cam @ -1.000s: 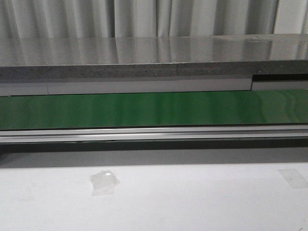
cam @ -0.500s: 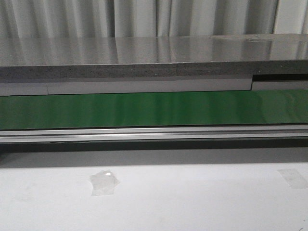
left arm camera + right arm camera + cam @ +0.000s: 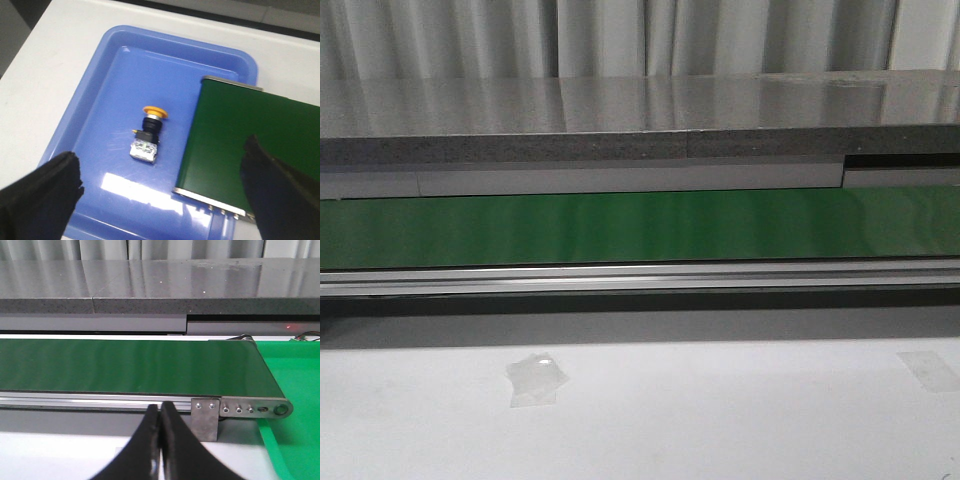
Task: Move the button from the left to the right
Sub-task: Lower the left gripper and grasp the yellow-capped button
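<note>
The button (image 3: pixel 147 135) lies on its side in the blue tray (image 3: pixel 115 60), yellow cap pointing away from the fingers, just beside the green conveyor belt (image 3: pixel 240 135) end. Our left gripper (image 3: pixel 160 200) hovers above it, fingers (image 3: pixel 45 185) spread wide, nothing held. For a clean pick we'd centre over the black body, come straight down and close across its flat sides, not the round cap. Right gripper (image 3: pixel 160 440) sits pinched shut, empty, facing the belt. Versus a second ago, the front view looks unchanged: belt bare, tape scrap (image 3: pixel 535 378) on the bench (image 3: pixel 720 420) in the same spot.
</note>
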Motion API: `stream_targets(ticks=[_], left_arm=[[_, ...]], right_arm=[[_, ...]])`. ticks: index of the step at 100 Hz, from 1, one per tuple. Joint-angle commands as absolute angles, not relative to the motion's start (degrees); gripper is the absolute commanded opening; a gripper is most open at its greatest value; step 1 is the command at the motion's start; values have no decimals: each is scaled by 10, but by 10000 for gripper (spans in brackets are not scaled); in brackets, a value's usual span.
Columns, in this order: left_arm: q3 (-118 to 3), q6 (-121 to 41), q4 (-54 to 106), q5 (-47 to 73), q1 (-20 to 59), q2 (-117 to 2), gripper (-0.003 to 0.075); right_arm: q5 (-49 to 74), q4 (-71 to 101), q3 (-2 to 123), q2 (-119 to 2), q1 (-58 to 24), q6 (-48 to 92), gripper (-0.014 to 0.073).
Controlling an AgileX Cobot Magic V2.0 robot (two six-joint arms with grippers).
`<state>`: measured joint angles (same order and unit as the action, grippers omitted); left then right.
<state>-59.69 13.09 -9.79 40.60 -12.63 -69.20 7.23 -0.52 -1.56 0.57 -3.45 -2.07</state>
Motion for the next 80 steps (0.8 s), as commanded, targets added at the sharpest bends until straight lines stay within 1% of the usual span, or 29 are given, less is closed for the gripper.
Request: stream_targets(ticks=[1,16,36,54,80], left_arm=[[-644,126,-101,366,-145,-742,627],[-695,118,-101,368,-161,-832,627],[-742,104,-101,370,-163,-926,627],[-770,104,-101,375,-163,-985,627],[-780,104,-102,370,-163,-1045,627]], right_arm=[[20,-10,-7,17,-33,-20,-68],[20,-10,-7,17,-33,-20,-68],[20,-10,-7,17,-33,-20,-68],[20,-10,-7,17,-33,-20,-68],[20,-10,-7,17,-33,-20,-68]])
